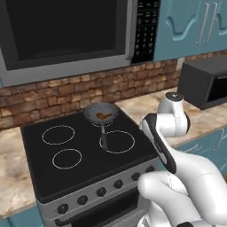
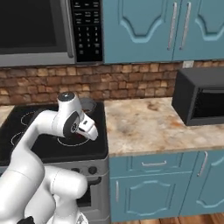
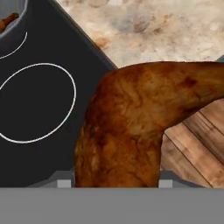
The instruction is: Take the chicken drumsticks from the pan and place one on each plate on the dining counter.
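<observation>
Drumstick [image 1: 103,116] in pan [image 1: 100,111] on stove [image 1: 84,150]

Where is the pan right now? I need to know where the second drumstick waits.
The pan sits at the back of the black stovetop in the left base view, near the brick wall, handle pointing forward, with one drumstick inside.

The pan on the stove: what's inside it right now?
The pan holds one orange-brown chicken drumstick, also glimpsed at the corner of the hand view. Another drumstick is up close between the jaws. In the right base view, the arm covers most of the pan.
</observation>
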